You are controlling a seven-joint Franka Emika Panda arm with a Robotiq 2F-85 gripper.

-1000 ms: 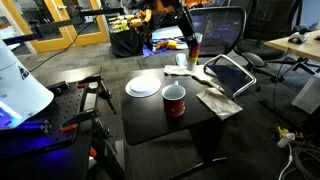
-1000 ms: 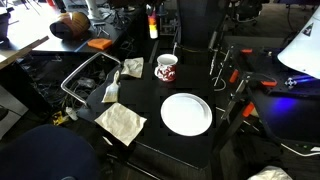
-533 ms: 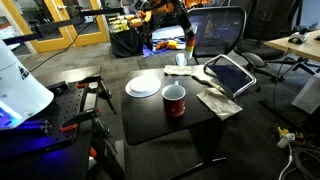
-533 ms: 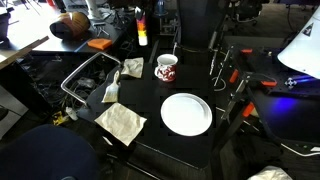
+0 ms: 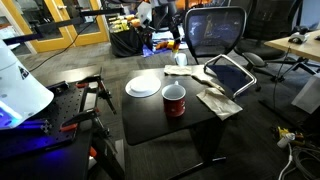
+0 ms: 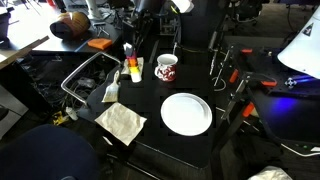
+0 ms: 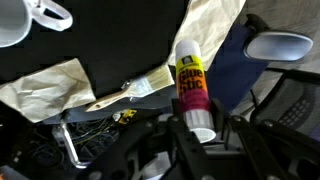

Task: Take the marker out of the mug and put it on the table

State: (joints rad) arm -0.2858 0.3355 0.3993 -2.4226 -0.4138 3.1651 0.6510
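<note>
Pincer (image 7: 200, 128) is clenched on the white-capped end of a red-and-yellow labelled glue stick (image 7: 190, 85); no dark marker is visible. The stick's body projects straight out beyond the fingertips. In an exterior view the pincer (image 6: 129, 52) hangs beside the mug (image 6: 166, 68), on the mug's side away from the white plate (image 6: 187, 113). The glue stick (image 6: 132, 68) is out of the mug, long axis near upright, free end pointing down at the tabletop (image 6: 150, 110) edge. There is no contact with the tabletop.
</note>
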